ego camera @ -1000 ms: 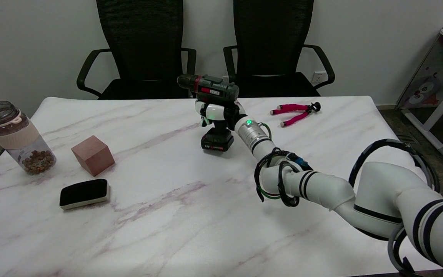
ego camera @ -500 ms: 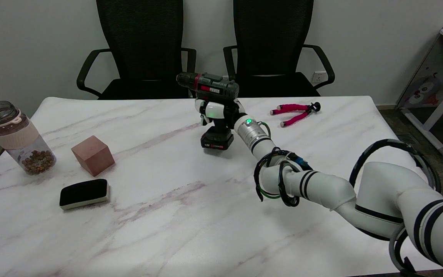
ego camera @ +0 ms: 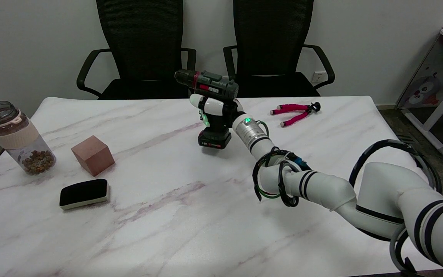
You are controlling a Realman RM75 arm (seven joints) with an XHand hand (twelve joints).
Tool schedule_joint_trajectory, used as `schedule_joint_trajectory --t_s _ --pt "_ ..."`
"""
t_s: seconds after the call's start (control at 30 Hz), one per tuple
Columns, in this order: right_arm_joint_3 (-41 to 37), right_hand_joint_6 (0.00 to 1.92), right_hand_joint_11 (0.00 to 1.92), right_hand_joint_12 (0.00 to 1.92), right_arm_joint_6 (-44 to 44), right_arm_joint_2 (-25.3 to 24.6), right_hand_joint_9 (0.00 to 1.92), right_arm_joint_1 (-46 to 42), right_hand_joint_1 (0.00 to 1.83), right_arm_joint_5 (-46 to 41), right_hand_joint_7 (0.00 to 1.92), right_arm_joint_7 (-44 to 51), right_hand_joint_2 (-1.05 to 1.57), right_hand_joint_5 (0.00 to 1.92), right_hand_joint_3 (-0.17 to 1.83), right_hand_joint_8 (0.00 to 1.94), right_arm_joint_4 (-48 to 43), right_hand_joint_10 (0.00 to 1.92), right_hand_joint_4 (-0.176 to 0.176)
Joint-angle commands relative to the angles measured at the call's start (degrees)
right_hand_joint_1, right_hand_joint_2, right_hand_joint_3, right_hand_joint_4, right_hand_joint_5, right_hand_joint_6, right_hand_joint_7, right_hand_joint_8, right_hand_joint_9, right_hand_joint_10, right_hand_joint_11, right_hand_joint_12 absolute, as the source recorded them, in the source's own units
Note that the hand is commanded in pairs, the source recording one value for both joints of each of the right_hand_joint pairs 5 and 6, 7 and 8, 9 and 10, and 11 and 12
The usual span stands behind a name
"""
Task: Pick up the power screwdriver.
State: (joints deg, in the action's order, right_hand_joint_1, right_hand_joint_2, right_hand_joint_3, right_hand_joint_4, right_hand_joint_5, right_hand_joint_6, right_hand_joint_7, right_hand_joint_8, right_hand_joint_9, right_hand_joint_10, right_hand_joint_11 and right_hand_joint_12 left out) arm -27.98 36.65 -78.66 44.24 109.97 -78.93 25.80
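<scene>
The fingers (ego camera: 210, 106) wrap the grip of the screwdriver (ego camera: 210, 107), closed on it below the motor housing. The right hand (ego camera: 218, 112) holds the tool upright, chuck pointing to picture left, battery base just above the table (ego camera: 190, 215) near its far middle. Pink pliers (ego camera: 294, 112) lie to the right; a block (ego camera: 92, 154), eraser (ego camera: 84, 193) and jar (ego camera: 15, 136) sit at left.

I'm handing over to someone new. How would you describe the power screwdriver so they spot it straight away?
Look at the far middle of the marble table, in front of the two black chairs. The right hand grips the handle of the power screwdriver: dark green-grey body, red band behind the chuck, black battery base. It is the only thing held.
</scene>
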Motion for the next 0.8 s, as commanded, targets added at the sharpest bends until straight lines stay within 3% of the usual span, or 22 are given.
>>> schedule_joint_trajectory --t_s 0.03,0.53,0.8 --pt "-0.1 1.43 1.89 1.89 0.2 0.0 1.92 0.1 0.95 0.0 1.43 0.0 0.72 1.43 0.91 1.43 1.5 1.92 0.006" --pt "-0.1 1.45 1.92 1.92 2.6 1.5 1.92 1.9 0.95 0.5 1.45 0.5 0.77 1.45 0.94 1.45 6.7 1.92 0.009" --pt "-0.1 1.50 1.92 1.92 2.6 7.8 1.92 2.3 0.96 0.6 1.50 0.6 0.82 1.50 0.90 1.50 19.2 1.92 0.026"
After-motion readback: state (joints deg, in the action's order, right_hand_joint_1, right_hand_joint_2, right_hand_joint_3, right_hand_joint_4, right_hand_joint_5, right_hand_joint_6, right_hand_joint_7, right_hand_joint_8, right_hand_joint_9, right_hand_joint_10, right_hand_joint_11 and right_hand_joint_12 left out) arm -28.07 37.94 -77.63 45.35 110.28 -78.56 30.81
